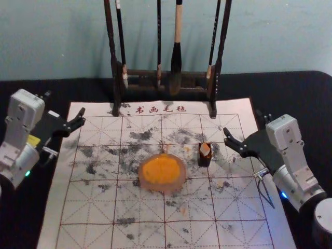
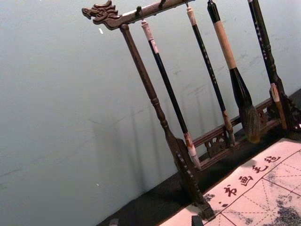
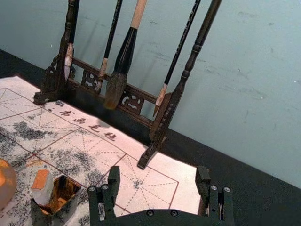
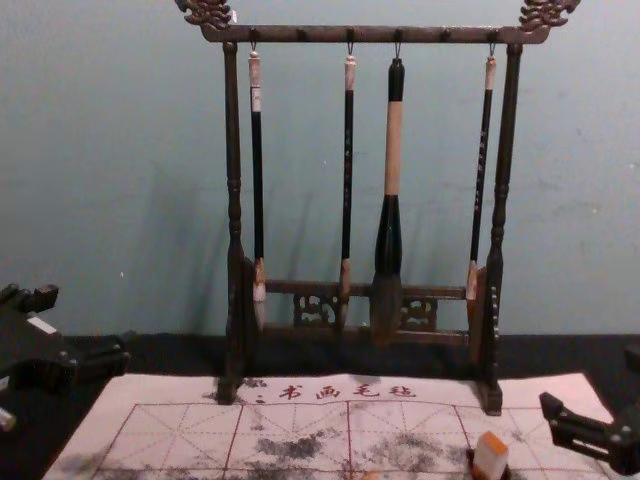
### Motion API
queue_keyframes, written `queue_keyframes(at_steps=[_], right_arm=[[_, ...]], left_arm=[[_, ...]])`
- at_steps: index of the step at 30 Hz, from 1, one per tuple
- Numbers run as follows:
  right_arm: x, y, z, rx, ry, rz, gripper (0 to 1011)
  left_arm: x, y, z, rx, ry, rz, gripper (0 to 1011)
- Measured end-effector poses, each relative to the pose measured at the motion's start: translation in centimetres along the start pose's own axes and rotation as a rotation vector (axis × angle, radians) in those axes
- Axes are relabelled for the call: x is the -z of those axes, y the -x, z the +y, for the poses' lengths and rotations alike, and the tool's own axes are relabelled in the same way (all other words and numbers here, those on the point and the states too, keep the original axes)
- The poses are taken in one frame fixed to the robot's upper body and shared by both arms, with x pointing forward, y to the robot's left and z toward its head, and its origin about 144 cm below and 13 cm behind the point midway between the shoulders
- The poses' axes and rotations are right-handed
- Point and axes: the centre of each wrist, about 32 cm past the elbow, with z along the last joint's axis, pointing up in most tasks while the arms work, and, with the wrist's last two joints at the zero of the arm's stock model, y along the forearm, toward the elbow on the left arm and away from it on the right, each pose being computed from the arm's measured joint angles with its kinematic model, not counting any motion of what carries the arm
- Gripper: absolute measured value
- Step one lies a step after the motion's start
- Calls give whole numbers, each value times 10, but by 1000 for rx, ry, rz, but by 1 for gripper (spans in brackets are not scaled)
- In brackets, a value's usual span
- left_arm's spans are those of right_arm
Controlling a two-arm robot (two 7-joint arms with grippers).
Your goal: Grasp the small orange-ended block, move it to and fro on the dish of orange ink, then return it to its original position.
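1. My right gripper [image 3: 158, 176] and left gripper [image 4: 83, 322], both spread, hover by the mat's [image 1: 75, 207] right and left edges.
2. Block [image 1: 205, 150] stands in its holder [image 1: 205, 162] near the dish [image 1: 162, 186]: I'd pinch squarely (gently!), lift straight.

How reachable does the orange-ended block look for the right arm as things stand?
Probably yes: the right gripper is open, to the right of the block, with nothing visible between them, and the block sticks up from its dark box.
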Motion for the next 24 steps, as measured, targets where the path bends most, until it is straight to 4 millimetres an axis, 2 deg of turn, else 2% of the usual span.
queue_keyframes(at_steps=[24], right_arm=[[-1,0,0,-3,-1,1,1003]], left_arm=[[0,0,0,0,0,0,1001]])
